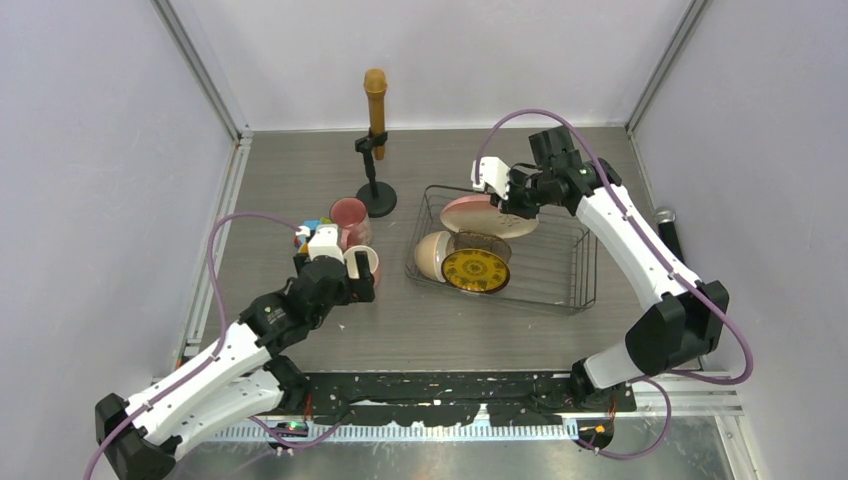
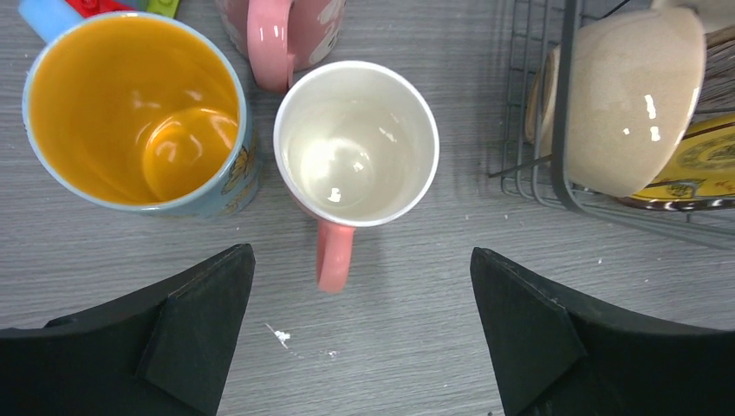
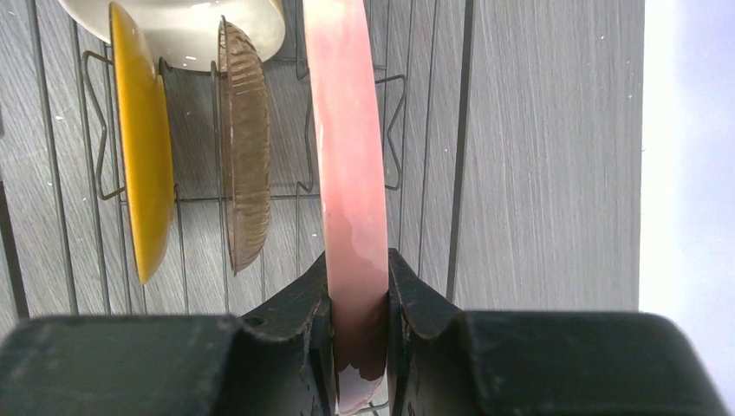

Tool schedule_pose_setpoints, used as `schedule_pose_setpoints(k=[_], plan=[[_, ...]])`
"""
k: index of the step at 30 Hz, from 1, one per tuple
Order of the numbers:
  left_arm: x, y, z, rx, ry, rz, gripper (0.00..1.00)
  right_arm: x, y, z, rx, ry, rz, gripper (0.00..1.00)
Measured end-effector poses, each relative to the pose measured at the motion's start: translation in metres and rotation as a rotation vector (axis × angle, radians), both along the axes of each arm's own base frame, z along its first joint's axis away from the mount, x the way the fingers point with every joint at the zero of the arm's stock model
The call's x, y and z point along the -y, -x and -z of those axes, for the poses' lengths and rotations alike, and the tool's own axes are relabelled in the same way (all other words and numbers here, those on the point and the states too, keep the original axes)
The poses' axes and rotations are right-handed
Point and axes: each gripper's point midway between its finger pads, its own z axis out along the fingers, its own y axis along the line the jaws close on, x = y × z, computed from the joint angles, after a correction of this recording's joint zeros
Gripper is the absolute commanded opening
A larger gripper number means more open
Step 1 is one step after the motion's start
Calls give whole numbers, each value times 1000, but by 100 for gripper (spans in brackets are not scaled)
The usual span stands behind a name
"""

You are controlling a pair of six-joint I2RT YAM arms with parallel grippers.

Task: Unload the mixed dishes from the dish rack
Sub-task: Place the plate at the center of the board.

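Rim of the pink plate (image 3: 347,130) is pinched in your right claw (image 3: 360,290), on edge in the dish rack (image 1: 585,270). Your left claw (image 2: 360,321) gapes above a pink mug (image 2: 355,143) on the tabletop (image 1: 480,320).

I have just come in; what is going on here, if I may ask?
The dish rack is being unloaded. The right gripper is shut on the rim of the large pink plate, upright in the rack beside a brownish bowl, a yellow plate and a cream bowl. The left gripper hangs open over a pink mug on the table, next to a mug with yellow inside and another pink mug.
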Motion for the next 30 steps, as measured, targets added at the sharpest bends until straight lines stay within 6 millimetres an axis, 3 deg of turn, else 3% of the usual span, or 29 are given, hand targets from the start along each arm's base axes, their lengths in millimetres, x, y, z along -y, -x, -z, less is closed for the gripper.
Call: schedule_pose_setpoints(k=[15, 30], plan=[[2, 6, -42, 114, 115, 43, 100, 11, 13, -32, 112, 36, -25, 0], [2, 11, -60, 168, 176, 64, 100, 9, 7, -123, 390, -88, 14, 0]])
